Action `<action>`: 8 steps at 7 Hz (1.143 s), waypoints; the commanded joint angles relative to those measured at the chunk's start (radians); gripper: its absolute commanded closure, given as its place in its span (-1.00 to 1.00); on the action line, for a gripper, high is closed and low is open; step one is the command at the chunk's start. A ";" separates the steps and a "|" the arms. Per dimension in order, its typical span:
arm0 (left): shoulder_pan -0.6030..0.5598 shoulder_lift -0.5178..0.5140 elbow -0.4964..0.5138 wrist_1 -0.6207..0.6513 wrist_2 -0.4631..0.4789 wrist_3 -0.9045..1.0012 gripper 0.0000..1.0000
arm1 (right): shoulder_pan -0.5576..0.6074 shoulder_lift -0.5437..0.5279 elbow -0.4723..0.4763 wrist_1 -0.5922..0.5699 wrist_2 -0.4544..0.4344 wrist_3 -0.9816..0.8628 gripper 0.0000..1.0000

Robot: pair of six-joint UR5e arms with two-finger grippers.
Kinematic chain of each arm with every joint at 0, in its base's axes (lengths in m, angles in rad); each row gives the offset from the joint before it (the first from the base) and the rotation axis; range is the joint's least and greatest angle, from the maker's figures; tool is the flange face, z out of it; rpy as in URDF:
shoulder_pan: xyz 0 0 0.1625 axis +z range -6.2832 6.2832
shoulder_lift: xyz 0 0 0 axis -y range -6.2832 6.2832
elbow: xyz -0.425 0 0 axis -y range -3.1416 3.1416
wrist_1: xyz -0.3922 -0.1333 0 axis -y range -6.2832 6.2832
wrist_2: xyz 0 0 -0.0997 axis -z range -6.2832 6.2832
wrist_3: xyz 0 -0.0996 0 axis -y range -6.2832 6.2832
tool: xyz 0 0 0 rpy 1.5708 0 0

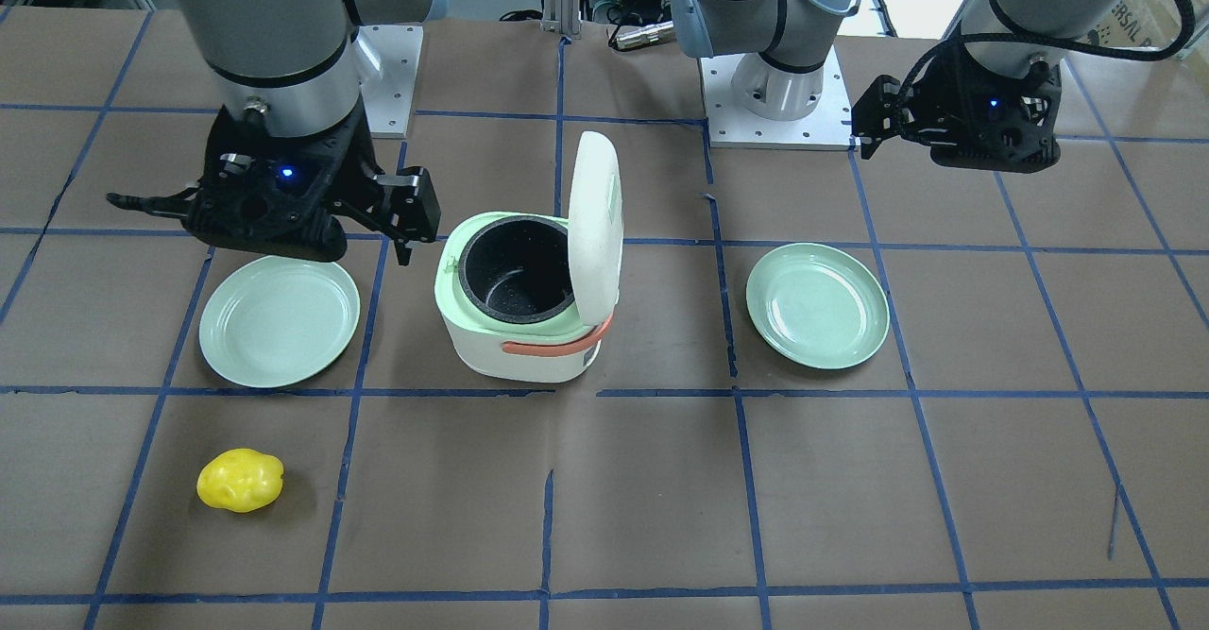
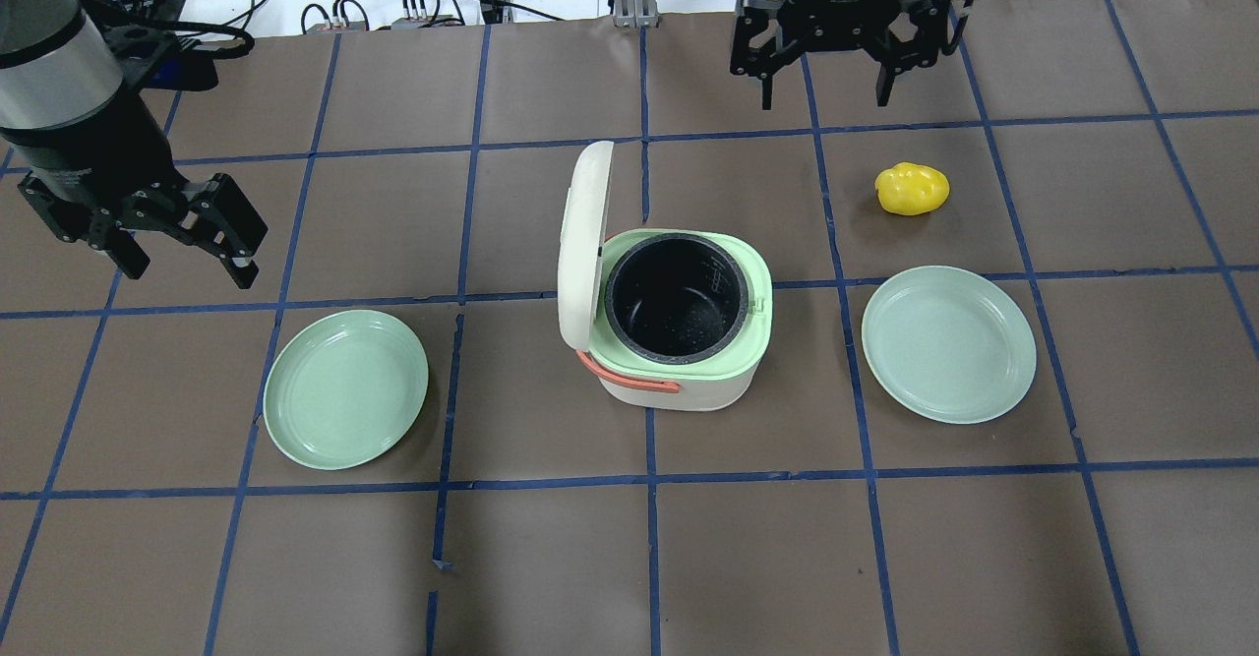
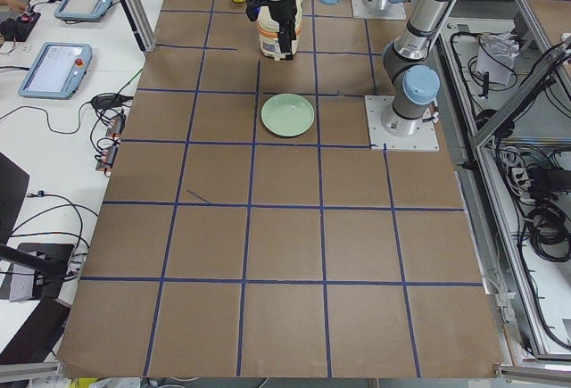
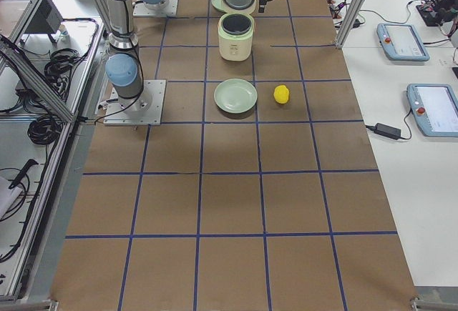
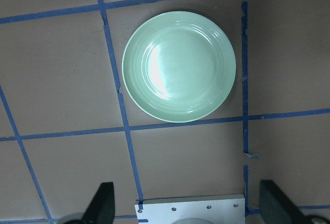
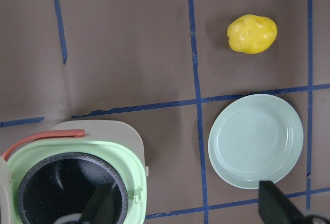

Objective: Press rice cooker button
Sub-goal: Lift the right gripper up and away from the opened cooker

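Observation:
The white and green rice cooker (image 2: pixel 689 361) stands at the table's middle with its lid (image 2: pixel 583 233) upright and open; the black inner pot (image 1: pixel 515 271) is empty. A small tab (image 2: pixel 758 304) sticks out at the rim opposite the hinge. My right gripper (image 2: pixel 824 76) is open and empty, hovering high beyond the cooker on its right; its wrist view shows the cooker (image 6: pixel 77 183) at lower left. My left gripper (image 2: pixel 182 253) is open and empty, far left of the cooker, above a green plate (image 5: pixel 179 67).
Two green plates lie beside the cooker, one on the left (image 2: pixel 344 387) and one on the right (image 2: pixel 947 343). A yellow potato-like object (image 2: pixel 913 189) lies beyond the right plate. The arms' base plates (image 1: pixel 779 101) are at the table's near edge.

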 commanded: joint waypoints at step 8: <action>0.000 0.000 0.000 0.000 0.000 0.000 -1.00 | -0.090 -0.018 0.085 -0.017 0.067 -0.245 -0.99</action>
